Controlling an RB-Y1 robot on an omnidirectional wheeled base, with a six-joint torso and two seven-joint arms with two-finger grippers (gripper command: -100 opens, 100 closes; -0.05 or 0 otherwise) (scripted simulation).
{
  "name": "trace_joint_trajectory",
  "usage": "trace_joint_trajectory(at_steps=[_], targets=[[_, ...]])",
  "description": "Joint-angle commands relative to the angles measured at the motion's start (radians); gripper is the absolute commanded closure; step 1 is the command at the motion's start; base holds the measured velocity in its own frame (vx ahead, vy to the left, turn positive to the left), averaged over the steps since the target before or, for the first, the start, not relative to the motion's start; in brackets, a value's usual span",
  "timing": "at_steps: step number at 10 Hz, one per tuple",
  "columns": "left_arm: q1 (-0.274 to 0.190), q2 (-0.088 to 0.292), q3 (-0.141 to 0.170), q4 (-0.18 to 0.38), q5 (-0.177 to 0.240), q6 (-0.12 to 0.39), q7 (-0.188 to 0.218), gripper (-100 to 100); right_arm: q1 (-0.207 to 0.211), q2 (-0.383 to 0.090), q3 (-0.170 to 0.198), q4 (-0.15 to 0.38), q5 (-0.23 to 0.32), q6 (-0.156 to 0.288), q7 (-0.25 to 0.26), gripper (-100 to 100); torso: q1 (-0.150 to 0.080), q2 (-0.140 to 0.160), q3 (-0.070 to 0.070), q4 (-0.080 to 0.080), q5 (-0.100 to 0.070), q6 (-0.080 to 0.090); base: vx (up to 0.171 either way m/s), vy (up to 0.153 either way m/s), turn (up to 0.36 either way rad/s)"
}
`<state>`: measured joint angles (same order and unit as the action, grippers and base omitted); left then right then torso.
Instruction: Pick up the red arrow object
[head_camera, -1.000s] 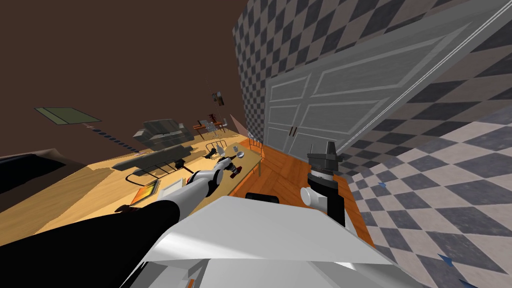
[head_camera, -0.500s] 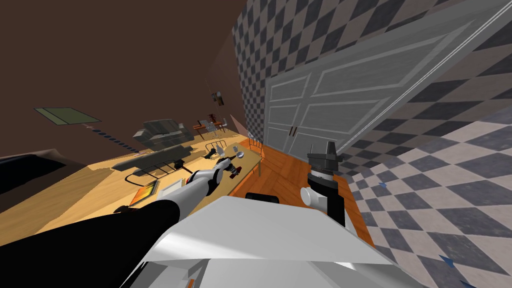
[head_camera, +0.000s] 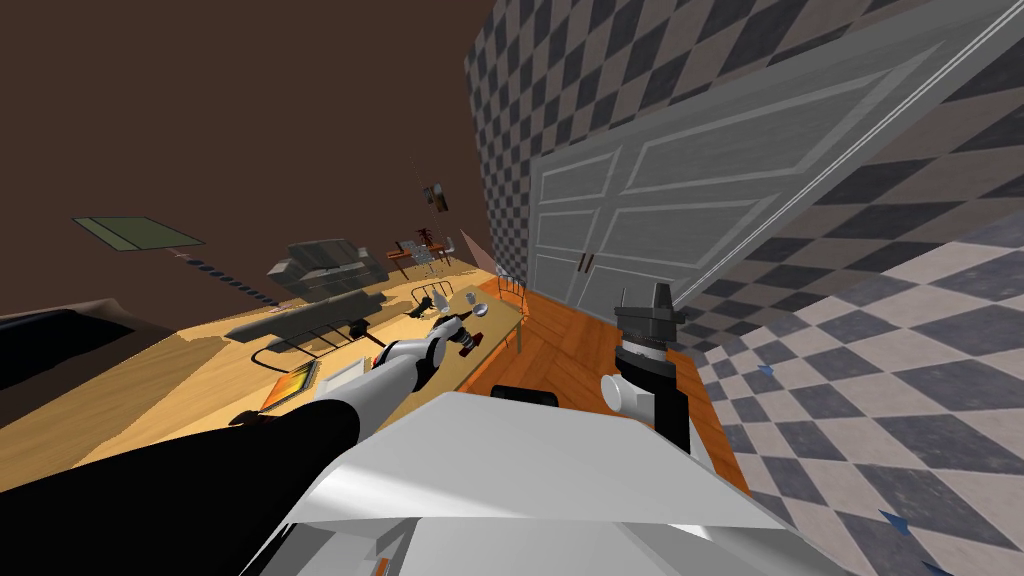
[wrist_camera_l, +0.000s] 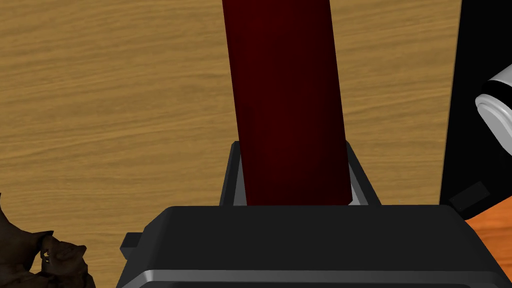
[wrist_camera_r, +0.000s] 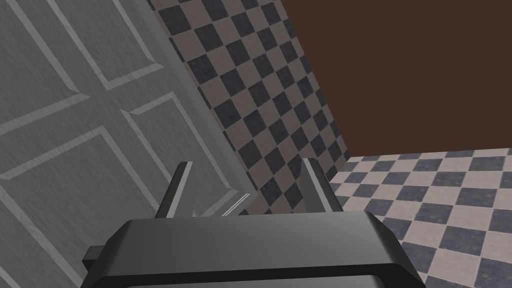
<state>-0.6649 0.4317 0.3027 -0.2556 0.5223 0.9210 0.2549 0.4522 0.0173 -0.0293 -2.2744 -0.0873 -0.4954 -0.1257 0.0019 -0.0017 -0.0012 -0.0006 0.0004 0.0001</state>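
Two thin grey fingers (wrist_camera_l: 355, 187) of the left gripper (wrist_camera_l: 292, 146) are closed against the sides of the red arrow (wrist_camera_l: 285, 90). It appears as a dark red bar that runs straight out from between them over the wooden table (wrist_camera_l: 110, 100). Seen from the head, this gripper is stretched forward on the left over the long table, with the red piece at its tip. Whether the arrow rests on the wood or hangs just clear of it cannot be told. A dark brown lump (wrist_camera_l: 35, 255) lies on the table close to the gripper's body. The right gripper (wrist_camera_r: 247, 162) is raised beside the chest, its fingers apart with nothing between them.

The step in hand looks like the lift. The grip seems to sit near one end of a long bar, so the free end may want to droop or swing. A firm squeeze and a slow, straight rise should stop it twisting in the fingers. Rising well clear before any sideways move would avoid brushing the brown lump.
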Motion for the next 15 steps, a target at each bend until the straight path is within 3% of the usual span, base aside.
trace_joint_trajectory(at_steps=[1,2,4,5,7,8,11,14,15], targets=[[0.000,0.000,0.000,0.000,0.000,0.000,0.000,0,0.000,0.000,0.000,0.000,0.000,0.000,0.000,0,0.000,0.000,0.000,0.000,0.000,0.000,0.000,0.000,0.000],[0.009,-0.002,-0.034,-0.045,0.011,0.020,0.037,100,0.000,0.000,0.000,0.000,0.000,0.000,0.000,0,0.000,0.000,0.000,0.000,0.000,0.000,-0.024,0.021,-0.006],[0.009,-0.002,-0.034,-0.045,0.011,0.020,0.037,100,0.000,0.000,0.000,0.000,0.000,0.000,0.000,0,0.001,0.002,0.001,0.001,0.000,0.000,-0.019,0.022,-0.005],[0.024,-0.006,-0.071,-0.102,0.023,0.049,0.081,100,0.000,0.000,0.000,0.000,0.000,0.000,0.000,0,0.001,0.001,0.001,0.001,0.000,0.000,-0.016,0.024,0.001],[0.024,-0.006,-0.071,-0.107,0.023,0.049,0.081,100,0.000,0.000,0.000,0.000,0.000,0.000,0.000,0,0.001,0.002,0.002,0.001,-0.001,0.000,-0.019,0.021,-0.004],[0.040,-0.010,-0.109,-0.165,0.034,0.079,0.124,100,0.000,0.000,0.000,0.000,0.000,0.000,0.000,0,0.000,0.002,0.001,0.001,-0.001,0.000,-0.024,0.025,0.000],[0.048,-0.012,-0.127,-0.195,0.040,0.093,0.146,100,0.000,0.000,0.000,0.000,0.000,0.000,0.000,0,0.001,0.003,0.002,0.001,0.000,0.000,-0.022,0.021,-0.004],[0.071,-0.018,-0.183,-0.285,0.057,0.137,0.212,100,0.000,0.000,0.000,0.000,0.000,0.000,0.000,0,0.000,0.003,0.002,0.001,-0.001,0.000,-0.022,0.023,-0.002],[0.064,-0.016,-0.170,-0.259,0.054,0.125,0.194,100,0.000,0.000,0.000,0.000,0.000,0.000,0.000,0,0.001,0.003,0.002,0.002,-0.001,0.000,-0.011,0.014,-0.008]])
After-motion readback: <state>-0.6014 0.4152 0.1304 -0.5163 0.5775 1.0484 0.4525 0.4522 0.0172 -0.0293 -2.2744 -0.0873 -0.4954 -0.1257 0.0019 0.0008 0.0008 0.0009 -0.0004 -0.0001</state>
